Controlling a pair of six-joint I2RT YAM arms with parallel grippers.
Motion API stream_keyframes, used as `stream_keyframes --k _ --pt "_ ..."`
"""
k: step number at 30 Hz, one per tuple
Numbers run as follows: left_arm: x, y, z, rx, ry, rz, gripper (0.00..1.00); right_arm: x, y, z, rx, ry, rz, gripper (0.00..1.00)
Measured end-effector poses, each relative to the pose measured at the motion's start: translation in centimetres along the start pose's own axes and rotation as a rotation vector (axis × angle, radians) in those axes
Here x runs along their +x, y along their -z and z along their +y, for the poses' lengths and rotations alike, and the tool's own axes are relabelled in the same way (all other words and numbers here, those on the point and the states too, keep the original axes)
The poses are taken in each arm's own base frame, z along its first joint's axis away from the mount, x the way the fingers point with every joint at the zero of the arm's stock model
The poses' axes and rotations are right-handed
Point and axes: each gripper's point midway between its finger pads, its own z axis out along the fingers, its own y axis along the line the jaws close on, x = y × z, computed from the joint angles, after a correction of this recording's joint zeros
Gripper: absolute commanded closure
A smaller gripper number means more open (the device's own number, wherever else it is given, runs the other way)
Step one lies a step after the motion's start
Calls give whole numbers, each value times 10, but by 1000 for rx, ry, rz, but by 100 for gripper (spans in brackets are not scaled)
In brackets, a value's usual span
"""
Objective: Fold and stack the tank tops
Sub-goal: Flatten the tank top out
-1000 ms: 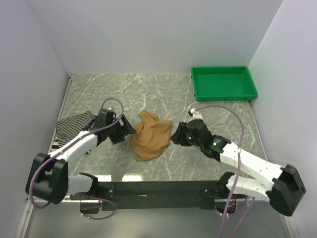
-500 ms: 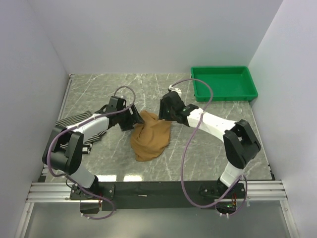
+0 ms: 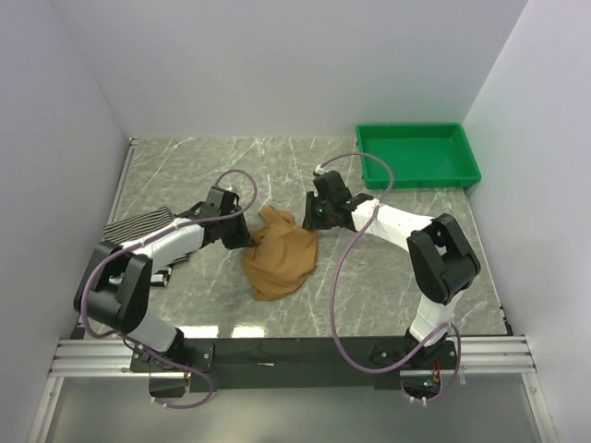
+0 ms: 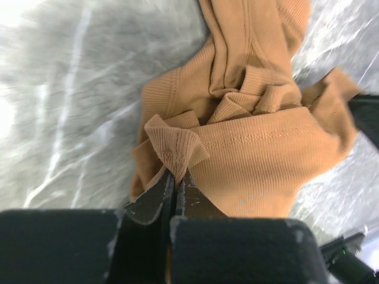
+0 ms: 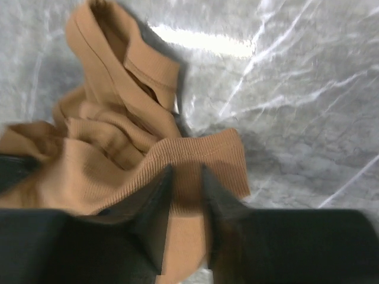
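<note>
The plain tan-brown tank top (image 3: 280,258) lies crumpled in the middle of the marble table. My left gripper (image 3: 247,240) is at its left edge; the left wrist view shows it (image 4: 176,176) shut on a pinched fold of the tan ribbed cloth (image 4: 260,148). At the top's upper right corner is my right gripper (image 3: 312,221). In the right wrist view its jaws (image 5: 186,173) stand apart, astride the tan hem (image 5: 201,148), with cloth in the gap. A black-and-white striped tank top (image 3: 137,227) lies at the far left, partly under the left arm.
A green plastic tray (image 3: 417,175) stands at the back right corner. White walls close in the table on three sides. Purple cables loop over both arms.
The left gripper has closed onto a fold at the tan top's left edge. The right arm swung from the near right to the top's upper right corner, and its jaws have narrowed around the hem.
</note>
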Motion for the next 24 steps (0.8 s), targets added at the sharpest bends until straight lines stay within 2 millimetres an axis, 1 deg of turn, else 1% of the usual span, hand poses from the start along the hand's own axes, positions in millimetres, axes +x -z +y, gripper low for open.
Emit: stream_keyframes --k 1,3,4,6,9,11,14,15,17,18,19,20,21,23,24 --pt "-3 5 0 -8 -2 -20 100 3 0 -1 0 1 9 84" --pt "-10 16 0 -23 -5 -60 99 9 0 -2 -3 0 27 92" --pt "-15 24 -1 -30 -8 -86 99 9 0 -1 -8 -1 31 100" --pt "-26 40 -6 -34 -12 -129 99 10 1 0 -14 0 34 100" --pt "-51 66 -18 -35 -17 -229 99 9 6 2 -18 -2 38 100" --pt "-69 87 -27 -25 -16 -303 99 5 14 4 -25 -4 30 100" --pt "-92 115 -37 -8 -12 -389 100 -14 38 11 -60 -9 -28 100" --pt "-97 123 -41 -2 -14 -408 99 -22 46 14 -72 -10 -52 98" --pt "-106 137 -47 20 -27 -444 99 -41 63 25 -109 -7 -104 88" --pt "-107 142 -50 37 -32 -452 99 -50 69 30 -130 -3 -128 78" --pt "-105 148 -53 58 -39 -455 99 -57 73 36 -149 -2 -146 73" --pt "-102 153 -58 93 -49 -457 99 -61 75 39 -163 5 -156 70" --pt "-95 158 -61 130 -58 -454 99 -63 76 43 -178 9 -156 61" --pt "-76 167 -64 206 -76 -437 99 -64 71 48 -200 16 -145 55" --pt "-64 169 -64 242 -81 -425 99 -62 65 48 -205 17 -132 52"
